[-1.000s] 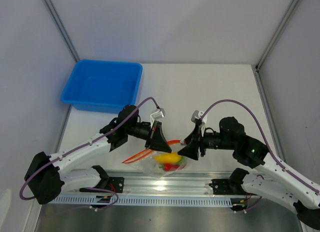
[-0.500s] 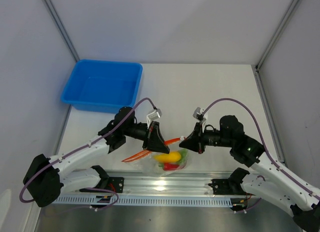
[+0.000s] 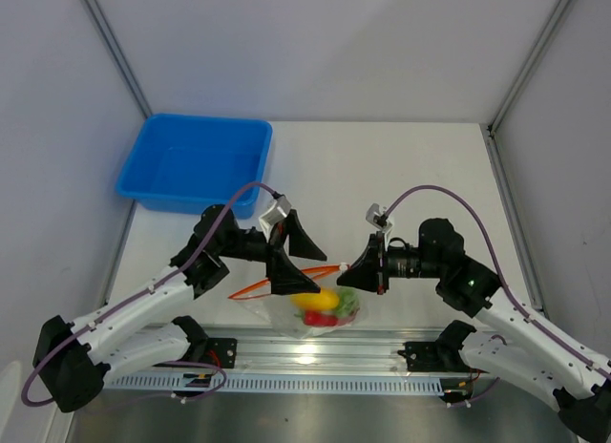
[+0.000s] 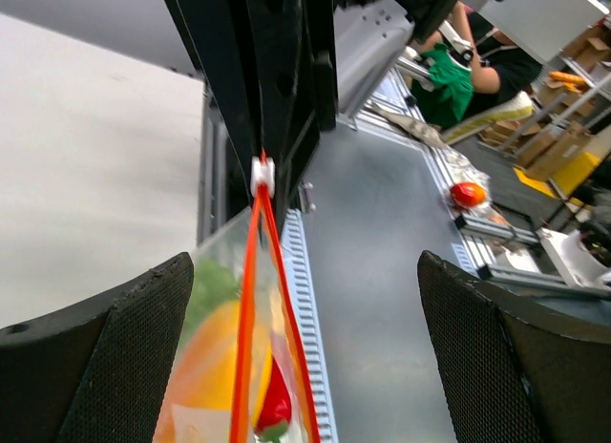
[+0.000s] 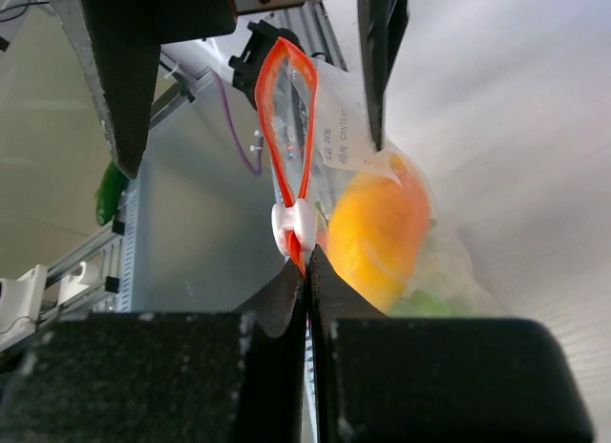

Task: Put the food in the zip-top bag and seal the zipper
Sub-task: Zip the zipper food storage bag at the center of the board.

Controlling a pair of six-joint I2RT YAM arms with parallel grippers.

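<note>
The zip-top bag (image 3: 323, 311) hangs at the table's near edge with food inside: a yellow-orange piece (image 3: 315, 299), a red chili (image 3: 321, 319) and green grapes (image 3: 349, 301). Its red-orange zipper (image 3: 286, 282) runs left from my right gripper (image 3: 355, 272), which is shut on the strip's end just behind the white slider (image 5: 293, 223). The zipper (image 5: 286, 118) gapes in a loop in the right wrist view. My left gripper (image 3: 292, 258) stands open astride the zipper (image 4: 246, 319), touching nothing. The chili (image 4: 275, 405) and the yellow piece (image 4: 205, 367) show through the plastic.
A blue bin (image 3: 196, 163) sits at the back left. An aluminium rail (image 3: 305, 352) runs along the near edge under the bag. Grey walls close in both sides and the back.
My left gripper has opened, let go of the zipper and risen a little. My right gripper has shut on the zipper's right end. The bag hangs at about the same height.
</note>
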